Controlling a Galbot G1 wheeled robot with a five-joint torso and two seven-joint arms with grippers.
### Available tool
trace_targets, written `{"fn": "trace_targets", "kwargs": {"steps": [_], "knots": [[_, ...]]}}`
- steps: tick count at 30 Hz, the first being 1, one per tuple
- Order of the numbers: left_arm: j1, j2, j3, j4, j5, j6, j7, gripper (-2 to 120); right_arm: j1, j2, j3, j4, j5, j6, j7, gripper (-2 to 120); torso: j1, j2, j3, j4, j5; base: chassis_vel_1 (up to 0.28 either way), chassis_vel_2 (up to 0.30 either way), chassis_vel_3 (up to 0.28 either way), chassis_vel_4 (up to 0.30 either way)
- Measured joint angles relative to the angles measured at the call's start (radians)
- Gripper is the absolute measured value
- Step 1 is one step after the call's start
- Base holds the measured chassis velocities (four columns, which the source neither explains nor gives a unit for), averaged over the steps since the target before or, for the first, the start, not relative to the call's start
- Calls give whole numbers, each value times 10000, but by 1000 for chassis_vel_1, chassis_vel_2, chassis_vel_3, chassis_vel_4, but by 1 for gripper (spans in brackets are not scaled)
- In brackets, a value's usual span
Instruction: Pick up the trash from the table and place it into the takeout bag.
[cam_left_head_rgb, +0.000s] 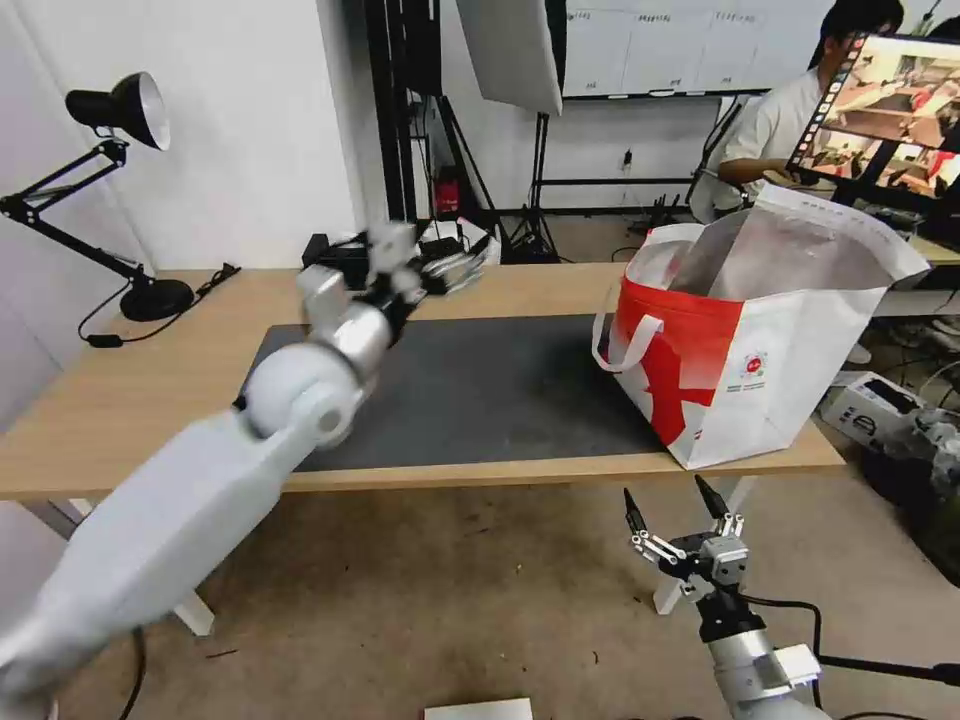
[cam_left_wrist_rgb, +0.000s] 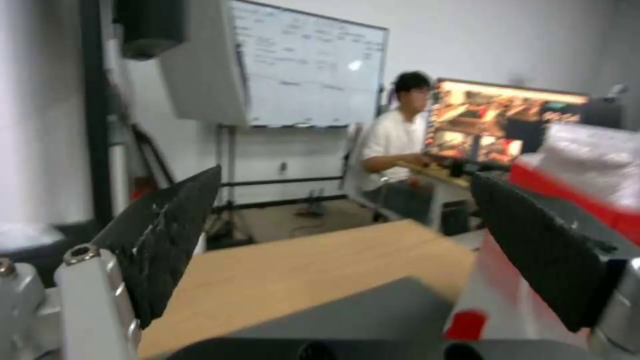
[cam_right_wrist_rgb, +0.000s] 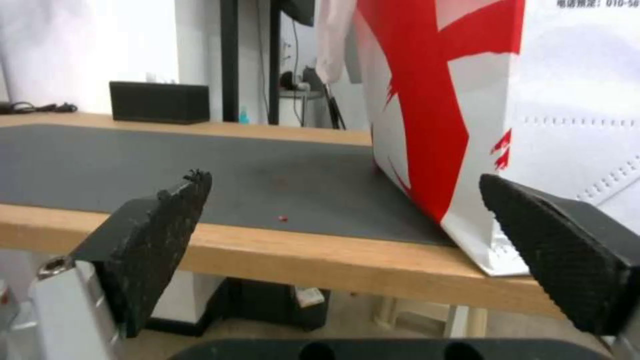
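The takeout bag (cam_left_head_rgb: 740, 370) stands open on the right end of the table (cam_left_head_rgb: 130, 400), partly on the dark grey mat (cam_left_head_rgb: 480, 390). My left arm reaches over the mat's back left corner. Its gripper (cam_left_head_rgb: 425, 265) is blurred there; in the left wrist view the gripper (cam_left_wrist_rgb: 343, 180) is open with nothing between its fingers, and the bag (cam_left_wrist_rgb: 573, 190) lies off to one side. My right gripper (cam_left_head_rgb: 675, 505) is held open just in front of the table's front edge, near the bag's front corner (cam_right_wrist_rgb: 440, 125). The trash is out of view, except one tiny red crumb (cam_right_wrist_rgb: 283, 218) on the mat.
A black tissue box (cam_left_head_rgb: 335, 255) sits at the table's back edge, with cables beside it. A black desk lamp (cam_left_head_rgb: 120, 110) stands at the back left. Behind the table are light stands, a monitor and a seated person. A small box (cam_left_head_rgb: 870, 405) lies on the floor at right.
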Motion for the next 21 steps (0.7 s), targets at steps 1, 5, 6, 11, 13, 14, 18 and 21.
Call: {"fn": "trace_targets", "kwargs": {"steps": [1, 5, 6, 11, 13, 14, 18, 21], "knots": [[414, 93, -295, -92, 224, -169, 53, 100, 0, 1, 1, 0, 2, -1, 3, 100, 0, 0, 0, -1, 5, 0, 0, 0, 0], [2302, 463, -1350, -581, 1260, -882, 156, 100, 0, 1, 0, 0, 2, 0, 1, 100, 0, 0, 0, -2, 9, 0, 0, 0, 0], [2764, 462, -1623, -719, 1458, -992, 148, 100, 0, 0, 1, 0, 1, 0, 0, 100, 0, 0, 0, -1, 6, 0, 0, 0, 0], [4568, 44, -2967, -1046, 2538, -1371, 95, 100, 0, 1, 0, 0, 2, 0, 1, 100, 0, 0, 0, -2, 7, 0, 0, 0, 0], [5645, -370, -3803, -1091, 3168, -1592, 75, 100, 0, 0, 1, 0, 2, 0, 1, 100, 0, -2, 0, -3, 6, 0, 0, 0, 0], [5645, -370, -3803, -1091, 3168, -1592, 75, 100, 0, 0, 1, 0, 2, 0, 1, 100, 0, -2, 0, -3, 6, 0, 0, 0, 0], [7183, -1052, -4907, -1073, 3804, -1829, 83, 100, -1, 0, 0, 0, 2, 0, 0, 100, -1, -2, 0, 0, 6, 0, 0, 0, 0], [8065, -1620, -5558, -956, 4133, -1996, 87, 100, -1, 0, 0, 0, 2, 0, 1, 100, 0, -1, 0, -2, 5, 0, 0, 0, 0]]}}
